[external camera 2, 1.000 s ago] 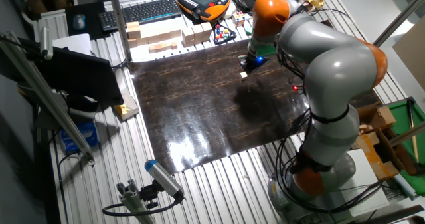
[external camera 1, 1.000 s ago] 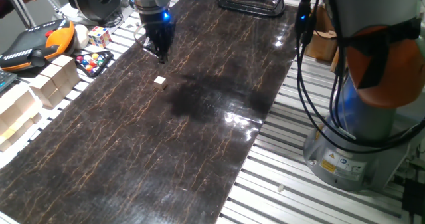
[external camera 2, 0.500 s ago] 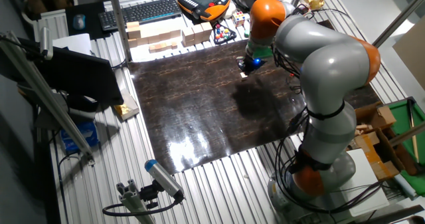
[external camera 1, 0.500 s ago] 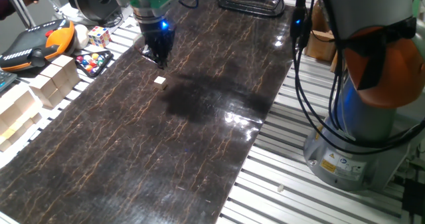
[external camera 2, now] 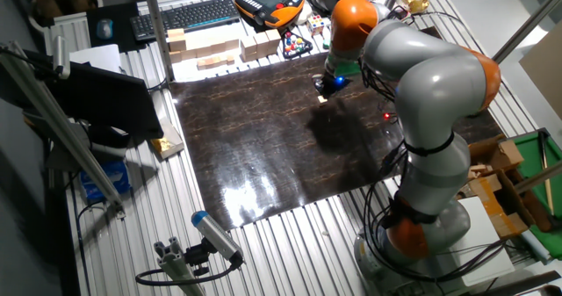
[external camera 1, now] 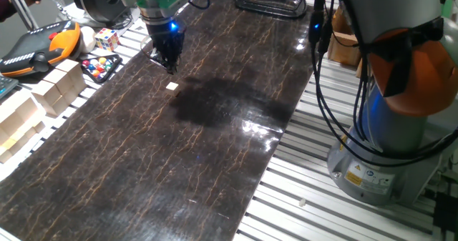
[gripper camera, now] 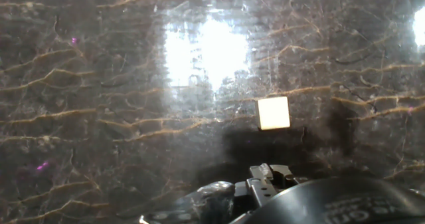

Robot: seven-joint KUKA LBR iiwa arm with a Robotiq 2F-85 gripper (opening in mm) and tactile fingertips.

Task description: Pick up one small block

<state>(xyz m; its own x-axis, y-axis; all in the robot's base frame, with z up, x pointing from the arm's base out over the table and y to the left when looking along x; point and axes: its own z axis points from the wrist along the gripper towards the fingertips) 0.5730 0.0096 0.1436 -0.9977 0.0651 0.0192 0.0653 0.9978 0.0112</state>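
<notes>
Setting: dark marbled tabletop [external camera 1: 215,141] with tan veining, laid over a slatted aluminium bench; overhead light glares off it in the hand view.

Item 1, gripper [external camera 1: 170,64]: dark fingers pointing down at the tabletop, blue lamp lit above them. Whether the fingers stand apart or together cannot be told; they are too small and dark in both fixed views, and the hand view shows only part of the hand's housing along its lower edge. Nothing is seen held.

Item 2, small block [external camera 1: 172,86]: pale cream cube, lying flat on the tabletop, untouched. From the gripper it sits just beside, a little toward the open middle of the tabletop; in the hand view [gripper camera: 273,113] it appears right of centre, so the fingers are not yet over it. As a cube, it has no long axis to favour. Judged step: approach, with a short sideways shift needed before descent.

Item 3, beyond the gripper, off the tabletop edge: multicoloured puzzle cube [external camera 1: 106,38], tray of coloured balls [external camera 1: 100,66], large pale wooden blocks [external camera 1: 54,91], orange-and-black pendant [external camera 1: 39,46].
</notes>
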